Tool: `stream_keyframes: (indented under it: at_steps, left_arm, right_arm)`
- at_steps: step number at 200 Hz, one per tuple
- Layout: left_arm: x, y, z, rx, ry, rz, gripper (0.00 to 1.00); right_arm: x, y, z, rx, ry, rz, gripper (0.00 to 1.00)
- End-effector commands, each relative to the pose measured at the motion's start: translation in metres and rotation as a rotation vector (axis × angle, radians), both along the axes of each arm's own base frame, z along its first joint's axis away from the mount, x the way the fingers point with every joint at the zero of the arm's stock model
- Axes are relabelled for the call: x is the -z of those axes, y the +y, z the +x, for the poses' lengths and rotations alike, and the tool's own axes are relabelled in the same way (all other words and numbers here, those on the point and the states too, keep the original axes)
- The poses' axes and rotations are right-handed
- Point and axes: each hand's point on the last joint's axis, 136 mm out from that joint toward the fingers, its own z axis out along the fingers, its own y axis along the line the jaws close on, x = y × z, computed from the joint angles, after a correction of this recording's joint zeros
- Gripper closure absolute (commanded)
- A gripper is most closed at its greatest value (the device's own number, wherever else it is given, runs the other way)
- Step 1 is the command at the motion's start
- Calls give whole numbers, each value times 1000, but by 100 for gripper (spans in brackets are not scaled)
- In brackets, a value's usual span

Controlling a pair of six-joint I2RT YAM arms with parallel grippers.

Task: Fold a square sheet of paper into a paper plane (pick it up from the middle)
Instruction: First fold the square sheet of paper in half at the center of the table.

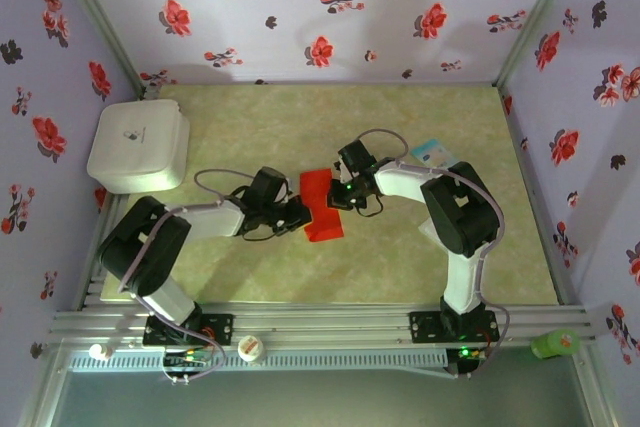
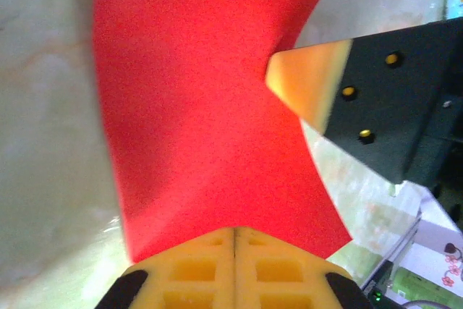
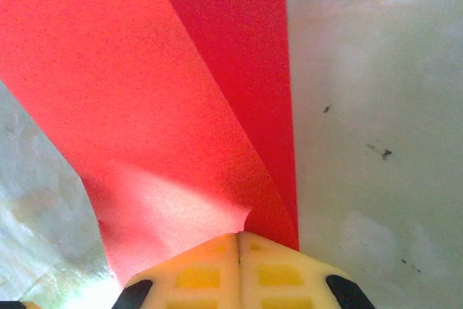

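The red sheet of paper [image 1: 318, 209] lies mid-table between both arms, bent into a narrow strip. My left gripper [image 1: 299, 215] is at its left edge, and the left wrist view shows the yellow fingertips [image 2: 235, 232] pressed together on the paper's [image 2: 195, 106] near edge. My right gripper [image 1: 338, 196] is at its right edge. In the right wrist view it [image 3: 239, 235] is shut on the paper [image 3: 145, 106], where one layer curls over a darker layer [image 3: 249, 70]. The right gripper's finger [image 2: 307, 81] touches the paper's far side in the left wrist view.
A white box [image 1: 138, 145] sits at the table's back left. A small light-blue-and-white packet [image 1: 430, 153] lies behind the right arm. On the front rail are a white cap [image 1: 250, 349] and a green object [image 1: 555, 344]. Flowered walls enclose three sides.
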Motion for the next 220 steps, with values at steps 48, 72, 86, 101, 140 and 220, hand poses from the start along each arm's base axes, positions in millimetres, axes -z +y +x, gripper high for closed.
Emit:
stream_keyframes:
  at_steps: [48,72,86,101,140,220]
  left_arm:
    - [40,1,-26,30,116,26,98]
    - [50,11,-39,34,137,48,98]
    - [53,16,-45,51,139,68,98]
    - [54,19,-51,76,144,98,98]
    - [49,21,-59,157,110,182,98]
    - [49,26,-75,223,84,294,96]
  right_arm:
    - [41,-41,-31,40,121,-193,100]
    - [41,-42,-32,40,123,-195,100]
    - [41,-42,-32,39,121,-198,100]
    - [41,-42,-31,38,121,-197,100]
    - [40,-43,-31,42,119,-200,100]
    - [41,-44,-32,41,121,-205,100]
